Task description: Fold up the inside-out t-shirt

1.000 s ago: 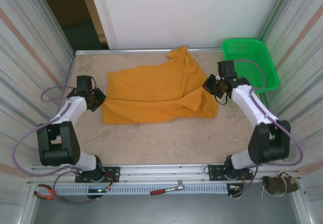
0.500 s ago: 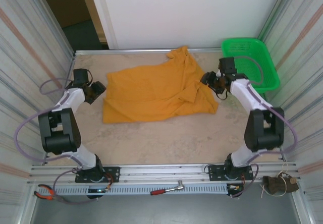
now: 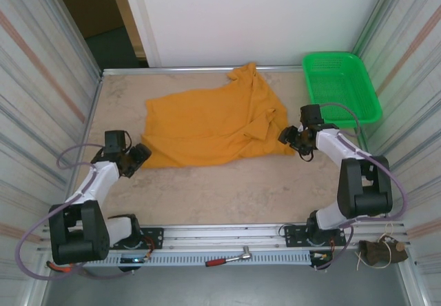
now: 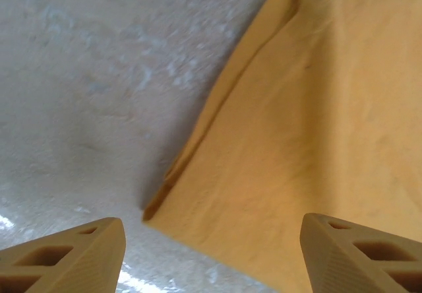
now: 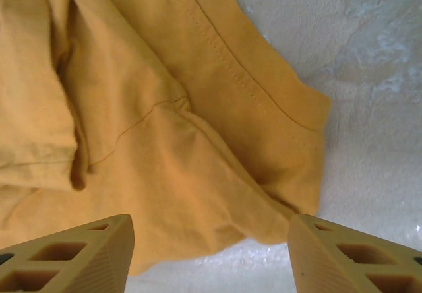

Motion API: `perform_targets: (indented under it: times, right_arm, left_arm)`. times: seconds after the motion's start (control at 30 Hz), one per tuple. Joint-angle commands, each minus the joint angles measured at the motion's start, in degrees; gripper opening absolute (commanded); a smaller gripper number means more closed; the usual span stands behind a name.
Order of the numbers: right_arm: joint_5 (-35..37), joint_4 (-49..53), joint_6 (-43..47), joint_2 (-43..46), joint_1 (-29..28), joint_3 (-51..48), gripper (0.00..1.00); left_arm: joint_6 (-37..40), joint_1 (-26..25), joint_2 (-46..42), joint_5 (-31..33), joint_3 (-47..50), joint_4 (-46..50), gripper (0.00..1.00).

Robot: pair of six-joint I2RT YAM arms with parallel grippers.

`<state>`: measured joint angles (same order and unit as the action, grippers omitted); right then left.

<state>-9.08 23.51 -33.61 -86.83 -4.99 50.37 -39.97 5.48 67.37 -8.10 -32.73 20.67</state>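
Note:
The inside-out t-shirt (image 3: pixel 213 123) lies spread and rumpled on the table, orange-yellow, with one part bunched toward the far edge. My left gripper (image 3: pixel 138 156) sits open just off the shirt's near-left corner. In the left wrist view that corner (image 4: pixel 155 210) lies ahead of the left gripper (image 4: pixel 214 260), with nothing between the fingers (image 4: pixel 66 257). My right gripper (image 3: pixel 286 138) is open beside the shirt's right edge. In the right wrist view a stitched hem (image 5: pixel 290 108) and folds of the t-shirt (image 5: pixel 165 148) lie just beyond the right gripper (image 5: pixel 211 257).
A green plastic basket (image 3: pixel 341 85) stands at the far right corner. Metal walls close in both sides of the table (image 3: pixel 220 196). Pliers (image 3: pixel 58 264) and a red-handled ratchet (image 3: pixel 227 258) lie on the front rail.
Both grippers were shut at the shirt's side edges; they have opened, let go of it and drawn back toward the near side. The shirt rests flatter on the table.

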Motion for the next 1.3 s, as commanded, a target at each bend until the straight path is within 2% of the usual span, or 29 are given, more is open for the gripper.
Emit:
perform_targets:
  times: [0.0,0.07,0.13,0.2,0.23,0.3,0.37,0.6,0.9,0.93,0.97,1.0,1.03,1.07,1.13,1.27]
  right_arm:
    - [-0.94,-2.88,1.75,-3.07,-0.18,1.84,0.57]
    - [-0.94,-3.36,1.55,-4.79,-0.22,2.01,0.47]
    - [-1.11,-3.47,1.18,-5.71,-0.10,1.52,0.27]
    - [-1.00,-3.46,0.60,-5.34,0.07,-0.06,0.06]
    - [-0.58,-3.26,0.03,-4.45,0.24,-1.36,0.00]
    - [0.45,-2.50,-1.23,-1.56,0.67,-4.10,0.00]
    - [2.04,-1.11,-3.18,2.59,1.39,-7.43,0.00]
    - [5.09,5.67,-10.50,19.00,4.39,-16.59,0.00]
    - [9.52,15.91,-21.48,37.17,4.42,-24.79,0.00]
    - [10.18,17.37,-21.99,39.63,4.47,-24.80,0.15]
    - [10.52,18.25,-22.05,41.69,4.37,-24.55,0.29]
    - [10.66,18.59,-21.39,43.76,4.16,-23.98,0.39]
    - [10.33,18.43,-20.35,45.08,4.12,-22.90,0.42]
    - [9.66,18.46,-19.08,45.50,3.92,-21.53,0.43]
    - [6.83,17.49,-15.65,43.42,3.33,-18.35,0.46]
    - [-0.42,14.16,-12.32,34.00,-1.25,-12.59,0.50]
  left_arm:
    - [-0.91,-0.81,2.28,-0.92,0.04,-4.12,0.71]
    - [-0.84,-1.16,4.77,-0.66,-0.29,-5.64,0.71]
    - [-0.87,-1.26,7.29,-0.46,-0.67,-6.92,0.69]
    - [-1.15,-1.21,9.71,-0.27,-1.05,-8.15,0.63]
    - [-1.09,-1.17,10.74,-0.39,-1.34,-8.55,0.54]
    - [-0.99,-1.25,11.76,-0.34,-1.89,-8.66,0.25]
    - [-1.06,-1.25,11.52,0.06,-1.99,-8.58,0.02]
    - [-0.35,-0.95,8.78,1.65,-1.73,-5.20,0.00]
    - [0.26,-0.55,4.04,1.29,-0.58,-1.01,0.00]
    - [0.36,-0.55,3.38,1.16,-0.68,-0.41,0.00]
    - [0.52,-0.55,2.93,1.01,-0.73,0.03,0.00]
    - [0.77,-0.55,2.39,0.89,-0.96,0.55,0.15]
    - [0.91,-0.55,1.88,0.97,-1.23,1.16,0.33]
    - [1.14,-0.55,1.45,1.05,-1.43,1.59,0.46]
    - [1.72,-0.55,0.30,2.11,-2.19,2.82,0.64]
    - [3.36,-0.55,-1.52,4.17,-4.85,5.50,0.82]
